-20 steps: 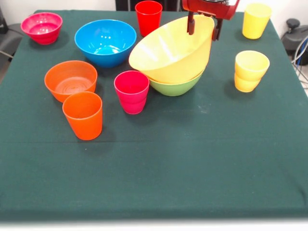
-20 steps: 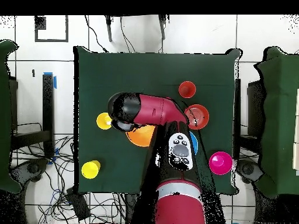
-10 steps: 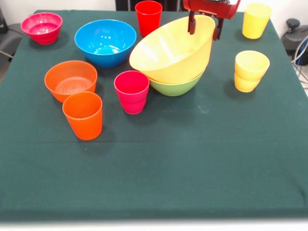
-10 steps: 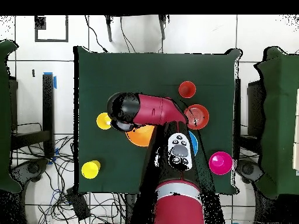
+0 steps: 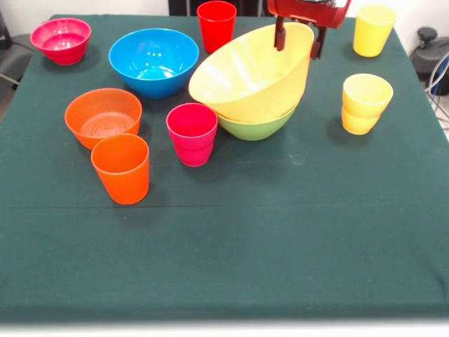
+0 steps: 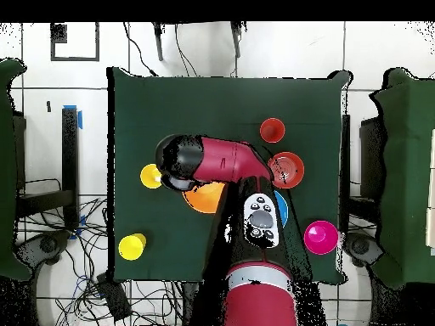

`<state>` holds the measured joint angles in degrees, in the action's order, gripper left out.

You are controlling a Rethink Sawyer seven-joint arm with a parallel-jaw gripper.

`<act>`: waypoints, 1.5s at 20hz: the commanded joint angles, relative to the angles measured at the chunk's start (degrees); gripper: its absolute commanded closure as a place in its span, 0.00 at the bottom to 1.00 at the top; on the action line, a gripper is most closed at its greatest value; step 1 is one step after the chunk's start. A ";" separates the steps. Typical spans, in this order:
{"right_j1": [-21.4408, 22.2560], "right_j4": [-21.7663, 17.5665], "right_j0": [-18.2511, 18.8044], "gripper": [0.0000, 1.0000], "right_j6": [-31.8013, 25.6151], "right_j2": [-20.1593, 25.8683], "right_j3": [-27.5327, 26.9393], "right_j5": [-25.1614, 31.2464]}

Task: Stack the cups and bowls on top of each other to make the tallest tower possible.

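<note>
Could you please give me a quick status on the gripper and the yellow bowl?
Gripper astride the raised far rim of the yellow bowl. Bowl tilted, resting in the green bowl. Magenta cup close beside the stack.

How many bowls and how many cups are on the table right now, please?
Bowls: 5, namely magenta-pink bowl, blue bowl, orange bowl, yellow bowl, green bowl.
Cups: 5, namely red cup, magenta-pink cup, orange cup, far yellow cup, near yellow cup.
Total: 10.
</note>
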<state>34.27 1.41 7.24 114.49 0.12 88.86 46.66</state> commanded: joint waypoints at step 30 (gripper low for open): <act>11.02 3.44 -6.60 0.00 5.68 -1.24 8.59 2.85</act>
<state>51.21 5.20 -1.23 114.49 -4.06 95.17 55.26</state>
